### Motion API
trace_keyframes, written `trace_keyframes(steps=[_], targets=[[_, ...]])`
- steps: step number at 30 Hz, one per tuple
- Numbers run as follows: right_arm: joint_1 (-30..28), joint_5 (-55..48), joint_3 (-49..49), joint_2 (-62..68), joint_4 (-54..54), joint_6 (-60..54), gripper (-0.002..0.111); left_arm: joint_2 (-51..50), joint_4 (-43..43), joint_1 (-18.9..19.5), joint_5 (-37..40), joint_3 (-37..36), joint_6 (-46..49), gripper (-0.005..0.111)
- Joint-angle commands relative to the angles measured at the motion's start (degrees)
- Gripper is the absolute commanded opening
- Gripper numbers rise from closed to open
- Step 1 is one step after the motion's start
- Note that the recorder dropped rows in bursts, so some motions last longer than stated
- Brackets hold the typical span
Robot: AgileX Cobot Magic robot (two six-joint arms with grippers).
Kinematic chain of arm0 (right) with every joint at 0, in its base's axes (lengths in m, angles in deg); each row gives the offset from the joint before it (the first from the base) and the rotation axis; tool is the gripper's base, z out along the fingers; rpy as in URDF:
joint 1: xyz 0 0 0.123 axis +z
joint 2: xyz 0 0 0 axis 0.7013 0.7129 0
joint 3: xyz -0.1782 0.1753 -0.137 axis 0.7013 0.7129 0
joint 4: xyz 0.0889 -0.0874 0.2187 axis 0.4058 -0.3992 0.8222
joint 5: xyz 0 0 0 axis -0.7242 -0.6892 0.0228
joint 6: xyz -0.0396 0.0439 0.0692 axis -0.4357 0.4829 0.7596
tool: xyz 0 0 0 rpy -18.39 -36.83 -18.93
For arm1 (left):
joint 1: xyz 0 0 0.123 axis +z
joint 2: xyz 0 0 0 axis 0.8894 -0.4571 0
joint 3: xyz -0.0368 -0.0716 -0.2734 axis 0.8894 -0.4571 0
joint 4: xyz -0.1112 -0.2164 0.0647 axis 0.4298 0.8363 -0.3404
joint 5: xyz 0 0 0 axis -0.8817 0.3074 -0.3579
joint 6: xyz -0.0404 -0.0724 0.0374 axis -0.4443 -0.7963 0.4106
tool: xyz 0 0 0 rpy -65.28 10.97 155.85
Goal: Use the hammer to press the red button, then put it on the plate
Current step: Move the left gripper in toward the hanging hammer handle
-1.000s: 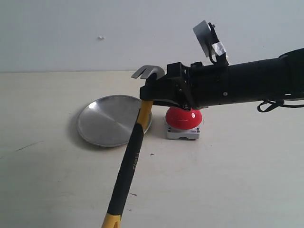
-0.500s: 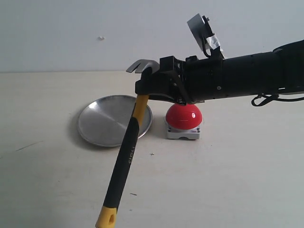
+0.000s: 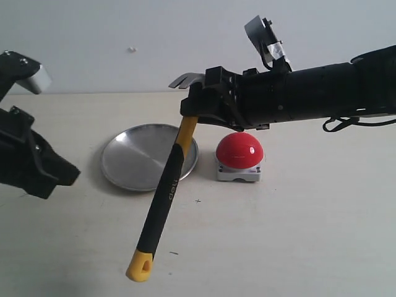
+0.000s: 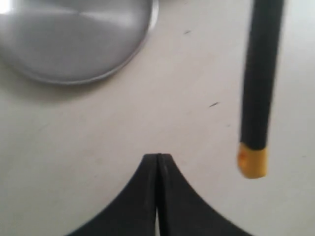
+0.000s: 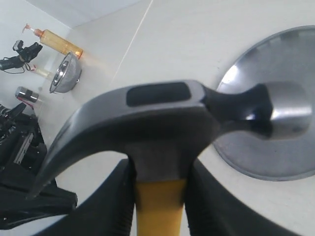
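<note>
My right gripper (image 3: pixel 197 110) is shut on the hammer (image 3: pixel 166 189) just below its dark head, and the yellow and black handle hangs down and to the left, clear of the table. The head (image 5: pixel 162 113) fills the right wrist view, with yellow handle between the fingers (image 5: pixel 110 196). The red button (image 3: pixel 239 150) sits on its grey base right under the arm. The silver plate (image 3: pixel 136 158) lies to its left. My left gripper (image 3: pixel 65 174) is shut and empty at the left edge; its wrist view shows the hammer's handle end (image 4: pixel 252 160) and the plate (image 4: pixel 69 39).
The pale table (image 3: pixel 278 235) spreads around the plate and button. A white wall stands behind. In the right wrist view an orange bottle (image 5: pixel 56 43) and a metal bowl (image 5: pixel 66 73) stand far off beyond the table.
The right gripper has lifted the hammer a little, so the handle end now hangs clear above the frame's bottom. The left arm has come into view at the left.
</note>
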Motion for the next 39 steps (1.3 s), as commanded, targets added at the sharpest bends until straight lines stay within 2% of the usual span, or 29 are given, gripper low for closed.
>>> trace_keyframes(steps=[1,5,8,13,16,28,39], targets=[[0.11,-0.52,-0.85,-0.42,2.47,0.3,0.0,-3.03,16.39,-0.04,-0.35,-0.93,15.41,0.0],[0.11,1.04,-0.85,-0.27,2.47,0.43,0.0,-4.81,23.99,-0.04,-5.01,-1.71,17.7,0.0],[0.11,1.16,-0.85,0.26,2.47,0.69,0.0,-6.28,29.13,-0.04,-5.31,-1.85,21.4,0.008],[0.11,2.22,-0.85,0.5,2.47,0.9,0.0,-9.44,29.82,-0.04,-4.68,-2.06,21.99,0.044],[0.11,3.11,-1.54,0.5,2.47,1.35,0.0,-11.58,29.96,-0.15,-3.45,-2.06,21.99,0.058],[0.11,2.14,-4.35,3.52,2.47,3.38,0.0,-16.86,34.09,-0.37,-2.05,-2.06,32.43,0.058],[0.11,-0.65,-7.93,6.89,2.47,4.35,0.0,-17.0,37.5,-0.37,-3.09,-2.06,36.54,0.058]])
